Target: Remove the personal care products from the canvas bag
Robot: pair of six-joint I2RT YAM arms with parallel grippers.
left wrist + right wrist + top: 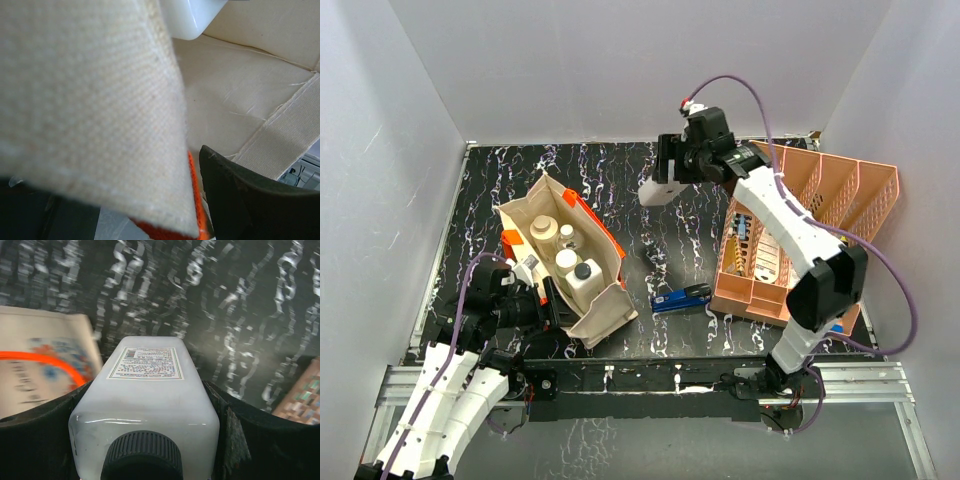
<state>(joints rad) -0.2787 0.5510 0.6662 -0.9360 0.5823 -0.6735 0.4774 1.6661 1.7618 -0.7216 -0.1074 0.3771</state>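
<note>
Canvas bag [605, 312], beige cloth with orange strap handles, stands open on the black marbled table [650, 235]. Its near rim lies loose between the open fingers of the left gripper [546, 298]. Just beyond those fingers, inside the bag, stand a white squarish bottle with black cap [585, 280] and three smaller pale bottles [544, 230]. Farther off, the fingers of the right gripper [666, 172] are clamped on a second white squarish black-capped bottle [145, 395], held above the table, apart from the bag.
</note>
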